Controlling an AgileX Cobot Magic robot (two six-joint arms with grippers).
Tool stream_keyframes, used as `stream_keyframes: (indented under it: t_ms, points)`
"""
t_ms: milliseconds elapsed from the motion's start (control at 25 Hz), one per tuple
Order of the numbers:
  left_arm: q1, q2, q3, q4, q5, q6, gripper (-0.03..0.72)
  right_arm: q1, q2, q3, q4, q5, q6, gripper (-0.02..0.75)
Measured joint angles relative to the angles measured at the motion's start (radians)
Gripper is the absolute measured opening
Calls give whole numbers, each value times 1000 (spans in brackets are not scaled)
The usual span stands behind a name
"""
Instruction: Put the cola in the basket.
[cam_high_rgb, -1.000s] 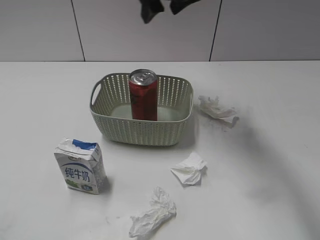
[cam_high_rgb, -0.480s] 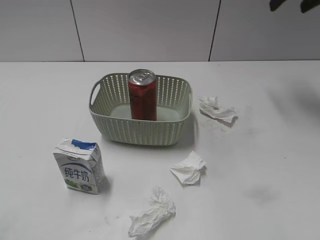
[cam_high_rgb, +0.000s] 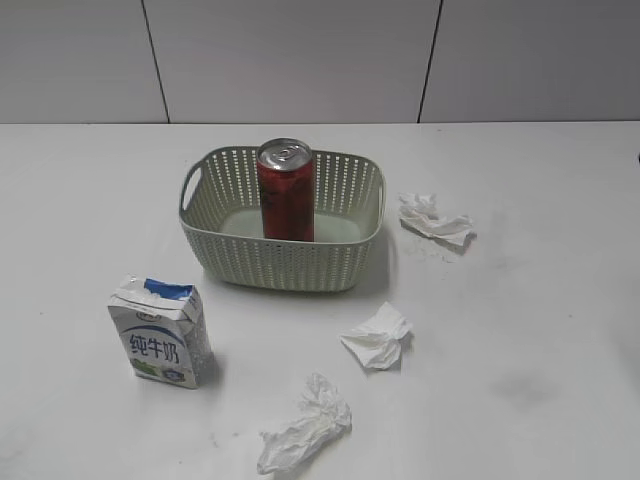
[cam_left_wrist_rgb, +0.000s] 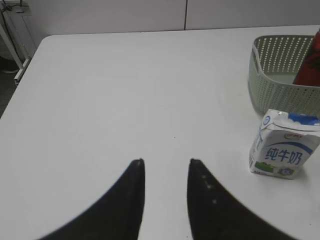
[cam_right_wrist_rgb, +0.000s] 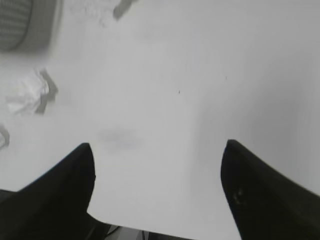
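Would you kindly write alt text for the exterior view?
A red cola can stands upright inside a pale green basket on a white table. A milk carton stands in front to the left, and three crumpled tissues lie to the right.

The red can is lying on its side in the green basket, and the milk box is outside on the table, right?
Not quite. The red can stands upright in the green basket, as the exterior view shows. The milk box is indeed outside on the table.
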Motion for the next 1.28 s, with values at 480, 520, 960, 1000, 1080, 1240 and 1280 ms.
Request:
stream_keyframes:
  t_ms: [480, 520, 960, 1000, 1080, 1240, 1280]
  points:
    - [0, 0, 0, 0, 0, -1, 237, 0, -755, 713, -2, -186, -8, 591]
    - [0, 0, 0, 0, 0, -1, 237, 0, -814, 751, -2, -189, -8, 591]
    - [0, 0, 0, 0, 0, 0, 237, 1, -1293, 814, -21, -156, 10, 590]
    - [0, 0, 0, 0, 0, 0, 237, 1, -1334, 814, -21, -156, 10, 590]
    - [0, 0, 0, 0, 0, 0, 237, 2, -1413, 814, -21, -155, 11, 590]
    - [0, 0, 0, 0, -1, 0, 237, 2, -1492, 814, -24, -153, 11, 590]
    - [1, 0, 0, 0, 0, 0, 237, 2, -1495, 814, -24, -152, 11, 590]
